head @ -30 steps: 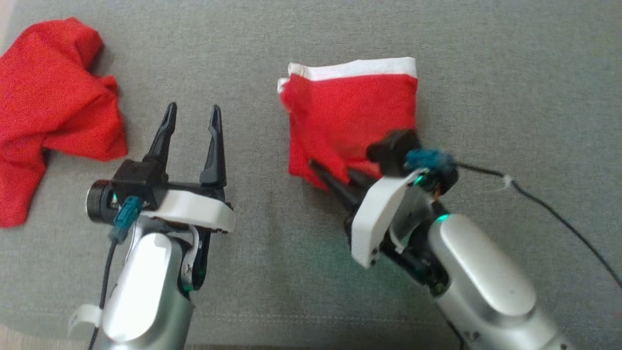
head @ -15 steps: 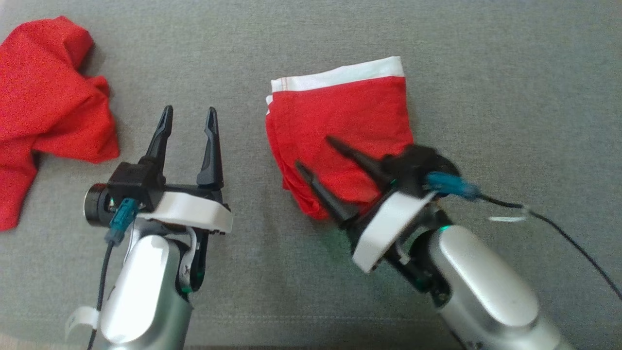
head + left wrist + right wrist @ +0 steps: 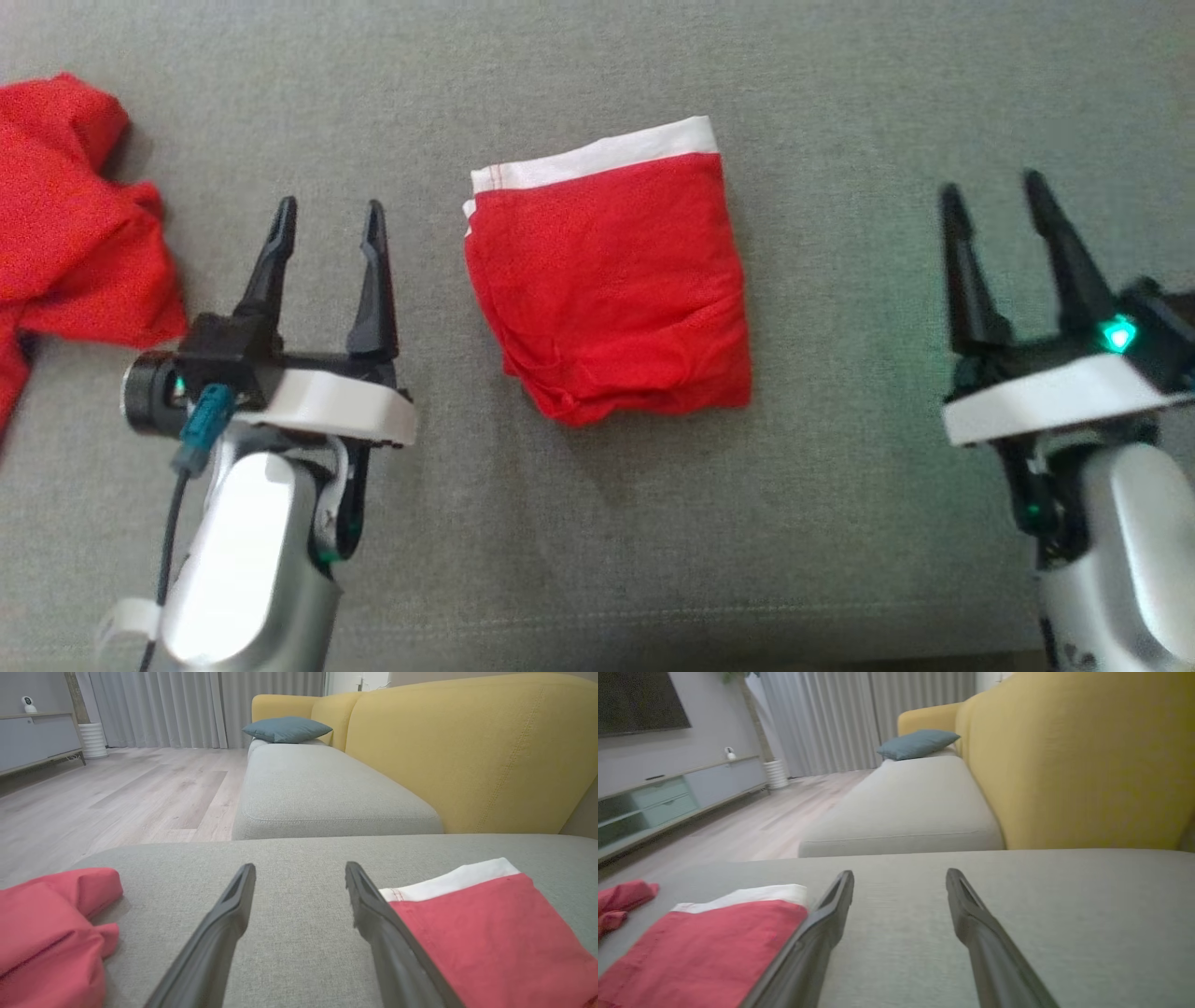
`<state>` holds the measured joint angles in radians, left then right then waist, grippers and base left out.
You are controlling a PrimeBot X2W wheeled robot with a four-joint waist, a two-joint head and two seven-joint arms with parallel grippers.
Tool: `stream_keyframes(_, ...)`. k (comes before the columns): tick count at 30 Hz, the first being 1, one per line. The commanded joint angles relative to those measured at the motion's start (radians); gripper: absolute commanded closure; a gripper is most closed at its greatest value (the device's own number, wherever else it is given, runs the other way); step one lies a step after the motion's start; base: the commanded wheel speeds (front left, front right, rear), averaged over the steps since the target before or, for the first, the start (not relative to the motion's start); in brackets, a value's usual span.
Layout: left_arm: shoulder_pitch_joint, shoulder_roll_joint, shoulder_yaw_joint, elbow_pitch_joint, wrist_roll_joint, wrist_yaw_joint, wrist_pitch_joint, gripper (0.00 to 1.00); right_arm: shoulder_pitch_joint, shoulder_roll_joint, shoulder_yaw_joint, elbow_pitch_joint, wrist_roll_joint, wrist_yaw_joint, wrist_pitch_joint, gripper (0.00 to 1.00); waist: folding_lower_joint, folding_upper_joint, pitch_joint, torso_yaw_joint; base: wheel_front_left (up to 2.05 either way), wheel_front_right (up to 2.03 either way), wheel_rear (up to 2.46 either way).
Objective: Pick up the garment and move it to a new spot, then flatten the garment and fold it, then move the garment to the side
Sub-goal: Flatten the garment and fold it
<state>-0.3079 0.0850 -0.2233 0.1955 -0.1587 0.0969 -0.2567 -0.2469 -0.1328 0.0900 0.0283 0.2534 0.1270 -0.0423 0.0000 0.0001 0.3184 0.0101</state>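
Right fingers (image 3: 963, 275) have let go and pulled back wide, well right of the folded garment (image 3: 611, 289); left fingers (image 3: 372, 280) wide, empty, left of it.

Left hand (image 3: 327, 219) and right hand (image 3: 994, 201) spread, nearly level.

Folded garment (image 3: 607, 289) on seat cushion (image 3: 840, 523), between left gripper (image 3: 329, 205) and right gripper (image 3: 991, 185), touching neither; crumpled cloth (image 3: 65, 233) far left, same cushion.
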Motion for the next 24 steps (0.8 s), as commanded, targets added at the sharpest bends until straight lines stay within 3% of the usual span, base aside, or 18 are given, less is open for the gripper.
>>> stream_keyframes(1,0.006,0.031,0.038,-0.041,0.015,0.01,-0.005,0.0,0.021,0.012,-0.021,-0.045,-0.018,0.004,-0.01,0.0,0.0,-0.0001,-0.014,-0.013,0.0,0.0,0.0)
stream_keyframes(9,0.067,0.062,0.05,-0.087,0.018,0.029,0.012,0.0,0.084,0.027,-0.063,-0.067,-0.041,0.004,-0.006,0.0,0.0,-0.0001,-0.059,-0.035,0.0,0.0,0.0)
stream_keyframes(24,0.23,0.094,0.042,-0.175,0.01,0.052,0.071,0.0,0.201,0.054,-0.052,-0.109,-0.061,0.004,0.061,0.0,0.0,-0.0001,-0.178,-0.039,0.0,0.0,0.0)
